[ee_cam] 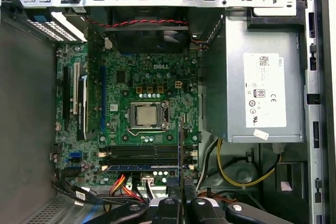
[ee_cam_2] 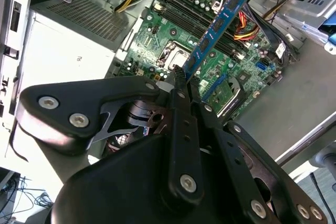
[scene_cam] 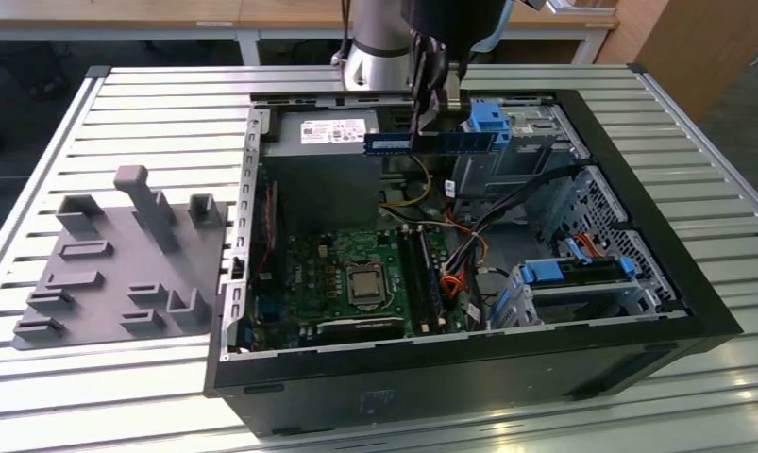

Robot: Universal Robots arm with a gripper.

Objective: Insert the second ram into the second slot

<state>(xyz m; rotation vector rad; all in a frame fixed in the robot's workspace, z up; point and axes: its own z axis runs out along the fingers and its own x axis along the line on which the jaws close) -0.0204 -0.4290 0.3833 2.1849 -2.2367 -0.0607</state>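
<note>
The claw (scene_cam: 420, 127) is clamping one end of the ram (scene_cam: 431, 142), its fingers pressing together on the stick, as both wrist views are also showing (ee_cam_2: 181, 75). It is holding the ram level in the air above the open case (scene_cam: 681, 283), which is lying on the table (scene_cam: 152, 104). The ram is hanging well clear of the board (scene_cam: 341, 274).

The slots (ee_cam: 142, 153) are lying beside the processor socket, and one of them appears to be carrying a blue stick already (ee_cam: 142, 167). The carry toward the slot seems to be the step in hand, with nothing seated yet. The ram (ee_cam: 181, 145) is lying crosswise to the slots, so seating it is likely calling for a turn to match a free slot, then a straight, even press down.
</note>
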